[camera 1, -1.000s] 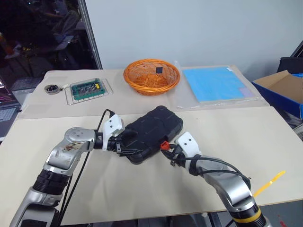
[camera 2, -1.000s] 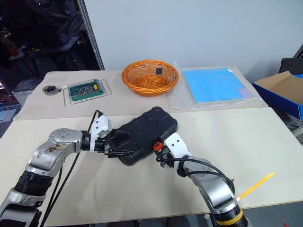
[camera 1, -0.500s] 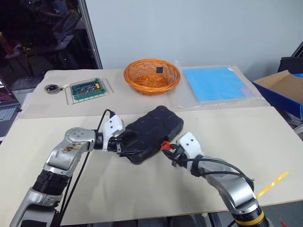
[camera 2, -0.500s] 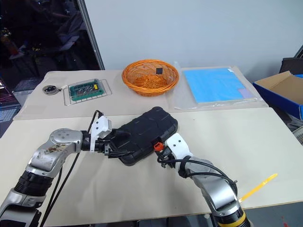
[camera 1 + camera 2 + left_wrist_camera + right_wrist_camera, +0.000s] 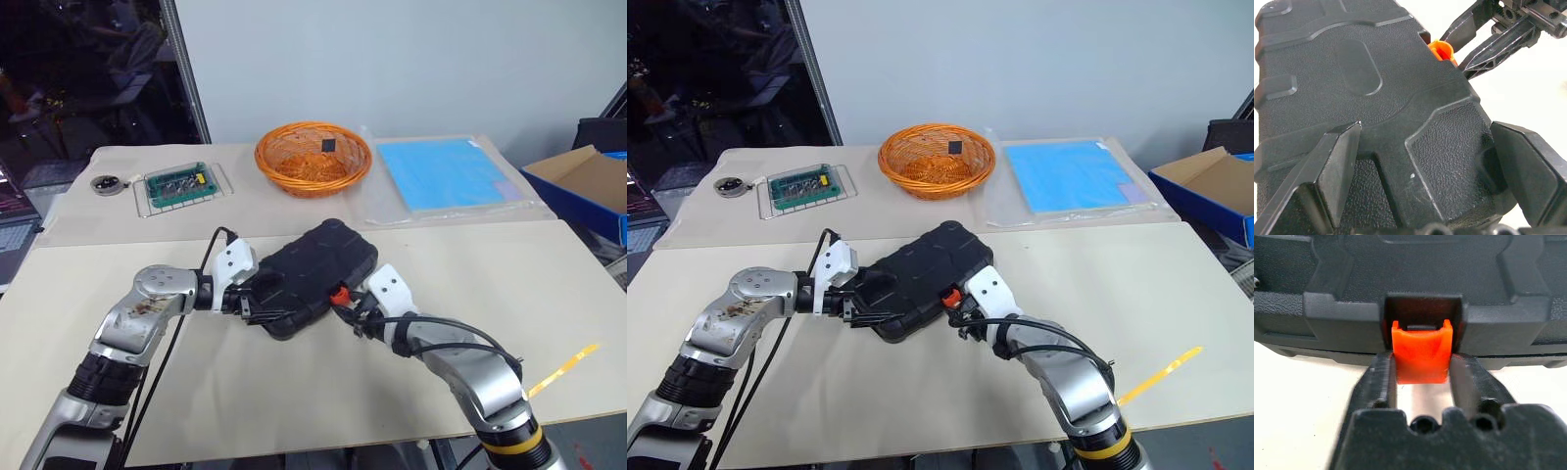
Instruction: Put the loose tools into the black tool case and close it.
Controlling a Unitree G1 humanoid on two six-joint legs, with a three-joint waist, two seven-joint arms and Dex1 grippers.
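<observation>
Lid down, latch next

We find the black tool case (image 5: 315, 275) shut on the desk (image 5: 549, 294); our left gripper (image 5: 1420, 196), fingers spread wide, brackets one end, while our right gripper (image 5: 1422, 377) has a finger either side of the orange latch (image 5: 1421, 356), not yet fastened, we judge

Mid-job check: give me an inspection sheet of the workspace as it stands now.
Surface: beige table.
Job's things: black tool case closed; loose tools nothing seen.
Clutter: orange wicker basket, circuit board, blue sheet.
Grippers: left gripper open, fingers either side of the case's corner; right gripper fingers flank the orange latch, grip unclear.
Cables: black cable along left arm.
Surroundings: cardboard box at right.
</observation>
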